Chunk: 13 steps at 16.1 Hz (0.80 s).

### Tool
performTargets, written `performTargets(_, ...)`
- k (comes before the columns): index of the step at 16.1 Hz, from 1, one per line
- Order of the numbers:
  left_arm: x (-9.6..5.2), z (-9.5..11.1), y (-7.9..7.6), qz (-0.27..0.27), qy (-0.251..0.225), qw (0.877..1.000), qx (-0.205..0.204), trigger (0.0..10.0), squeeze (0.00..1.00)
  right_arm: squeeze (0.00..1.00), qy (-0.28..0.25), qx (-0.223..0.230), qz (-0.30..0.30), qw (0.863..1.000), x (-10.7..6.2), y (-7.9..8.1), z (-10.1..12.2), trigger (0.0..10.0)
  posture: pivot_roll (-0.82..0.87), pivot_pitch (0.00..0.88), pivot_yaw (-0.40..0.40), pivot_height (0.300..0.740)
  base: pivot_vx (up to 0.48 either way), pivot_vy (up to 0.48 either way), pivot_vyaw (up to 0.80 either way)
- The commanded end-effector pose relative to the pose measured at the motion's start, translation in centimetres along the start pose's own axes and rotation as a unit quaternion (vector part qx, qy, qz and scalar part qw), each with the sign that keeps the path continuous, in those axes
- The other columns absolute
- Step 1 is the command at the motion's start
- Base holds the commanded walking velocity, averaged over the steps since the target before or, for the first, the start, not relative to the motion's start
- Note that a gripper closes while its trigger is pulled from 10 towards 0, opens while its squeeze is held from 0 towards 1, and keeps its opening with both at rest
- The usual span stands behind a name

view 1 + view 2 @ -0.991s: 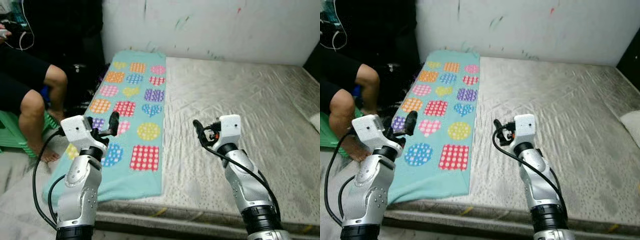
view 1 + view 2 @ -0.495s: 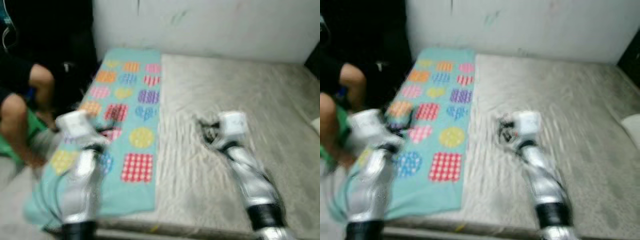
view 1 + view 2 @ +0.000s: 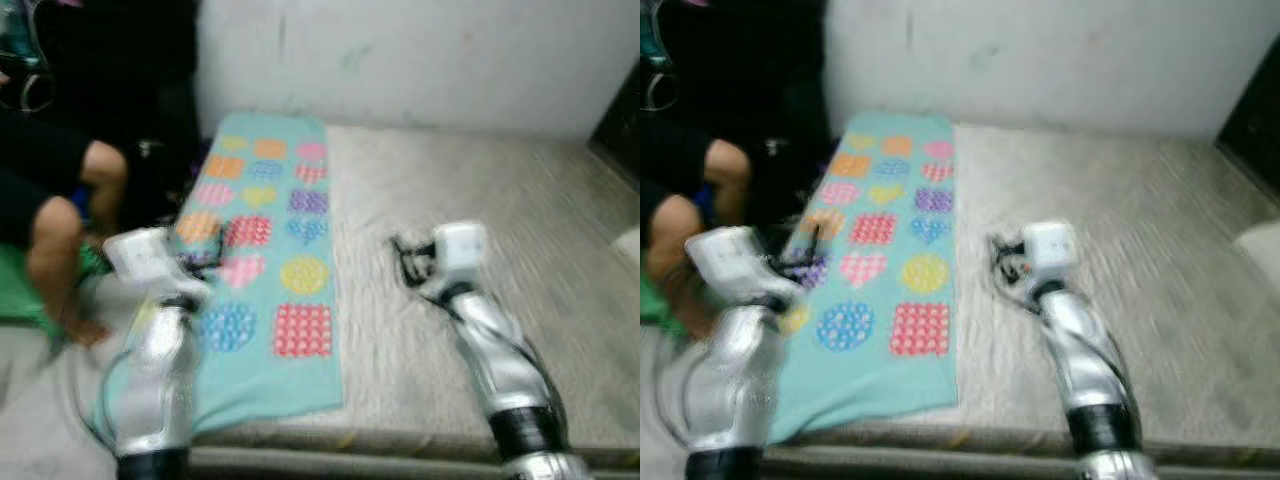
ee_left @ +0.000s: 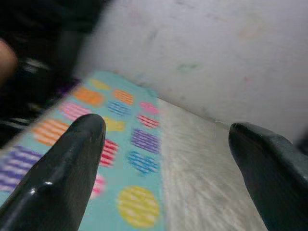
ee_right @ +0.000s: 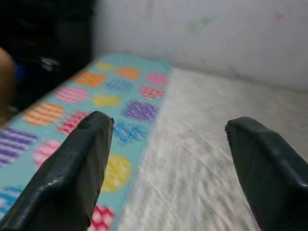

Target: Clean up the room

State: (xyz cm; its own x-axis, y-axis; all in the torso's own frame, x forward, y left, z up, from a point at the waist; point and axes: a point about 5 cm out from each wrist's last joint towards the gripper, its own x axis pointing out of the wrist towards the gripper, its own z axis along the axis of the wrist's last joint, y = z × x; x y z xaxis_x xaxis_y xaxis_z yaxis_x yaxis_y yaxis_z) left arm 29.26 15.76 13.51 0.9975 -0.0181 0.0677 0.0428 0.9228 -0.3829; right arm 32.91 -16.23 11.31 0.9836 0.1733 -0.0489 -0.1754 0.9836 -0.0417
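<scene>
A teal blanket [image 3: 265, 240] with coloured dotted and striped patches lies flat along the left side of a bare grey mattress [image 3: 500, 220]. My left gripper [image 3: 195, 262] is held above the blanket's left part, open with nothing between its fingers [image 4: 72, 159]. My right gripper [image 3: 402, 258] hangs over the mattress just right of the blanket's edge, also open and empty; its fingers [image 5: 82, 159] point toward the wall. The picture is blurred.
A person sits at the left with bare legs [image 3: 60, 230] on a green stool [image 3: 18, 290], close to the bed's left side. A white wall [image 3: 420, 60] backs the bed. A white pillow [image 3: 630, 245] lies at the right edge, below a dark opening [image 3: 620, 120].
The whole picture has shifted and blurred, so the camera moved. Both arms keep their raised pose with open fingers. The blanket lies as before.
</scene>
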Motion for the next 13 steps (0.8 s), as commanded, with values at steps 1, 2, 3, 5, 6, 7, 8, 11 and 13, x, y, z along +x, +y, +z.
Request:
performTargets(1, 0.1, 0.7, 0.5, 0.004, -0.009, 1.000, 0.009, 10.0, 0.00, 0.00, -0.015, 0.000, 0.011, 1.000, 0.4, 0.6, 0.8, 10.0, -0.05, 0.000, -0.039, 0.740, 0.000, 0.480, -0.61)
performTargets(2, 0.1, 0.6, 0.5, 0.005, -0.008, 1.000, 0.008, 10.0, 0.00, 0.00, -0.017, -0.004, 0.016, 1.000, 0.4, 0.6, 0.8, 10.0, -0.05, 0.000, -0.039, 0.740, 0.000, 0.480, 0.00)
performTargets(3, 0.1, 0.7, 0.5, 0.007, -0.011, 1.000, 0.011, 10.0, 0.00, 0.00, -0.017, -0.005, 0.017, 1.000, 0.4, 0.6, 0.8, 10.0, -0.05, 0.000, -0.040, 0.740, 0.000, 0.480, 0.00)
performTargets(5, 0.2, 0.5, 0.4, 0.005, -0.002, 1.000, 0.003, 10.0, 0.00, 0.00, -0.017, -0.004, 0.020, 1.000, 0.3, 0.6, 0.8, 10.0, -0.05, 0.000, -0.040, 0.740, 0.000, 0.480, 0.00)
performTargets(6, 0.1, 0.8, 0.4, 0.004, -0.015, 1.000, 0.007, 10.0, 0.00, 0.00, -0.017, -0.004, 0.022, 1.000, 0.3, 0.7, 0.8, 10.0, -0.05, 0.000, -0.040, 0.740, 0.000, 0.480, 0.00)
performTargets(7, 0.1, 0.8, 0.4, 0.006, -0.017, 1.000, 0.008, 10.0, 0.00, 0.00, -0.017, -0.003, 0.023, 1.000, 0.3, 0.7, 0.8, 10.0, -0.05, 0.000, -0.040, 0.740, 0.000, 0.000, 0.00)
performTargets(8, -0.1, 0.8, 0.4, 0.008, -0.017, 1.000, 0.010, 10.0, 0.00, 0.00, -0.017, -0.002, 0.025, 1.000, 0.2, 0.8, 0.7, 10.0, -0.05, 0.000, -0.038, 0.740, 0.000, 0.000, 0.00)
performTargets(11, -0.8, 0.4, 0.3, 0.008, -0.009, 1.000, 0.009, 10.0, 0.00, 0.00, -0.015, 0.002, 0.024, 1.000, -0.4, 0.8, 0.5, 10.0, -0.05, 0.000, -0.035, 0.740, 0.000, 0.000, 0.00)
performTargets(13, -1.2, 0.0, 0.0, -0.002, -0.001, 1.000, 0.006, 10.0, 0.00, 0.00, -0.005, 0.007, 0.014, 1.000, -0.7, 0.6, 0.0, 10.0, -0.05, 0.000, -0.028, 0.740, 0.000, 0.000, 0.00)
